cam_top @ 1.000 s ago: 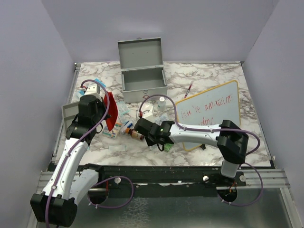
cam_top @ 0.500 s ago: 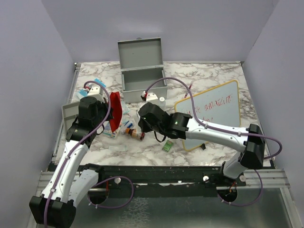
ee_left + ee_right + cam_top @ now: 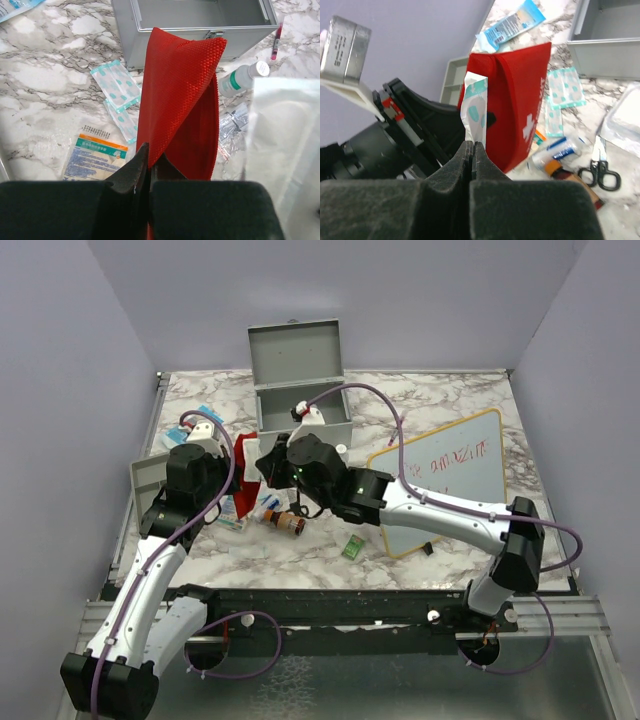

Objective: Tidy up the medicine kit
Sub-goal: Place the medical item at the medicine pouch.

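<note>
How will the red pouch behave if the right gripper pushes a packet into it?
Probably floppy: the pouch is woven fabric and folds over above the left gripper, which pinches one edge. It likely yields and swings when the packet presses it, being held at that edge only. It seems light, since a thin pinch keeps it upright.

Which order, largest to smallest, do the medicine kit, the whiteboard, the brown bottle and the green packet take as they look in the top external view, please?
1. whiteboard, partly hidden
2. medicine kit, lid open
3. brown bottle
4. green packet
</note>
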You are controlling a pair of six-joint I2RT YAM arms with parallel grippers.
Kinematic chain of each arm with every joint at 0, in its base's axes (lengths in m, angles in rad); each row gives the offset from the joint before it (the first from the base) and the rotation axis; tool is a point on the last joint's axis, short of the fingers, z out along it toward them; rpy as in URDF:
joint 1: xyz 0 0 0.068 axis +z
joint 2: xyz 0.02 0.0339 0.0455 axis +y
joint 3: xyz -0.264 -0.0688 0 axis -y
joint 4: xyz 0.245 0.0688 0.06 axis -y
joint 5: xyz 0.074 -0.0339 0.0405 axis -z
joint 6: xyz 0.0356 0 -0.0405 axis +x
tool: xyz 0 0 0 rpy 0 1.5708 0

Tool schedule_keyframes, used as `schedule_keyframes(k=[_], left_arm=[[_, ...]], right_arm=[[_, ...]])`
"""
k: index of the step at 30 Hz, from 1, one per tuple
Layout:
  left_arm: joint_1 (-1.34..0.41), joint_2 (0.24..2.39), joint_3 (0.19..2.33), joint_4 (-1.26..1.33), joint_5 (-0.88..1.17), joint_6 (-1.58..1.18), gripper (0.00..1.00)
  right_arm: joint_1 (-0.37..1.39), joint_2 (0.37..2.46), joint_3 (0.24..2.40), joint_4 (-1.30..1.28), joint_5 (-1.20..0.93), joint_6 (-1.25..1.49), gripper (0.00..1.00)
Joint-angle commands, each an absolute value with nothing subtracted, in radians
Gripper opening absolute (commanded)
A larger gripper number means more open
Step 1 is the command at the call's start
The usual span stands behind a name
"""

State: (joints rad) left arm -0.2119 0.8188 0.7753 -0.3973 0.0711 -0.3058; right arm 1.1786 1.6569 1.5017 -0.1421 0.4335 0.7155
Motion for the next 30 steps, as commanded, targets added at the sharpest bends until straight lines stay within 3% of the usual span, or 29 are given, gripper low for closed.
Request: schedule_keyframes(k=[1, 20, 26, 30], left_arm=[[-0.218, 0.805, 0.762, -0.368, 0.091, -0.307, 0.00], [-0.218, 0.811, 0.764, -0.370, 0.056, -0.325, 0.00], [-0.218, 0.815, 0.764, -0.370, 0.046, -0.327, 0.00], [-0.218, 0.816, 0.763, -0.370, 0.032, -0.330, 0.00]], right_arm=[[1.172, 1.740, 1.562, -0.079, 0.456, 0.727, 0.00], [1.157, 1.980, 1.741, -0.220, 0.558, 0.711, 0.01], [1.146, 1.991, 1.759, -0.236, 0.535, 0.693, 0.20], [1.140, 1.979, 1.754, -0.245, 0.522, 0.684, 0.24]])
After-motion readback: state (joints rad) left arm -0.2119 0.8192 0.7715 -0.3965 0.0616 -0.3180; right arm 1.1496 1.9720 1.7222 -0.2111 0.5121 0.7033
